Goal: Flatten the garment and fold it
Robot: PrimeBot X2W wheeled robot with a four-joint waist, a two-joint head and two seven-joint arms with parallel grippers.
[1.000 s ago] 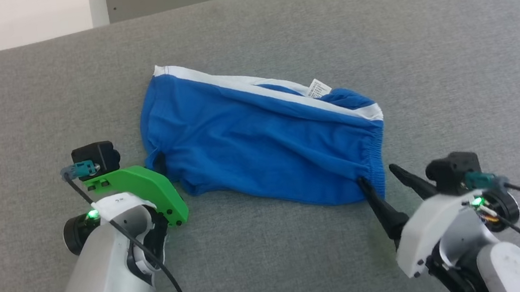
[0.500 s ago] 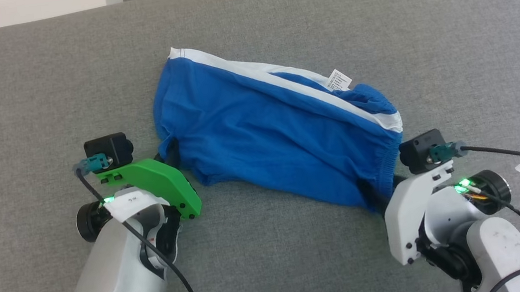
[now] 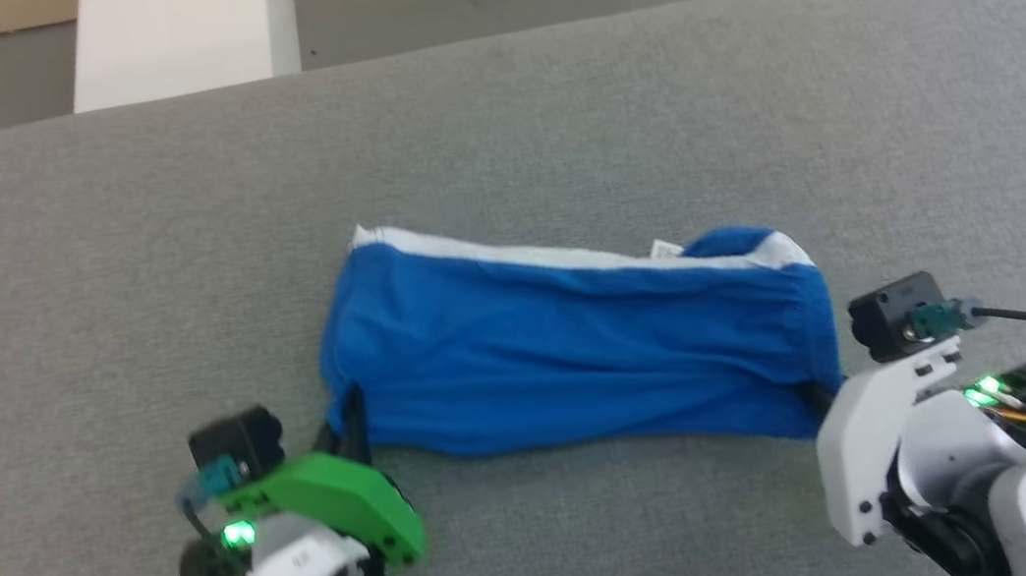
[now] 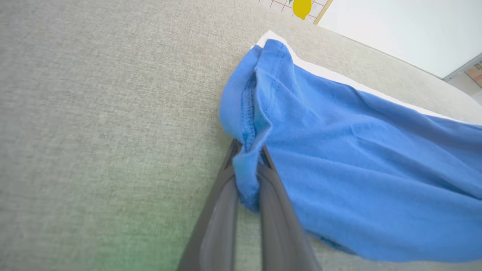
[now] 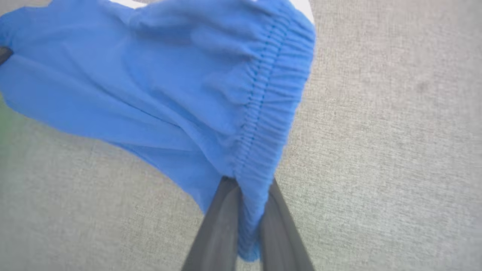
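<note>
Since a second ago, the right gripper (image 5: 248, 184) has gone from spread fingers beside the waistband to pinching its gathered corner. The left gripper (image 4: 246, 150) is clamped on a hem corner. Two grippers, one garment (image 3: 582, 358): it stretches between them, ahead of both sets of fingertips, over the grey cushion (image 3: 490, 113). One white stripe (image 3: 520, 262) lines the edge farthest from both.

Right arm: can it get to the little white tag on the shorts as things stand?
Probably not yet. The right gripper is shut on the waistband of the shorts, and the tag sits at the far edge, half tucked behind a blue fold.
</note>
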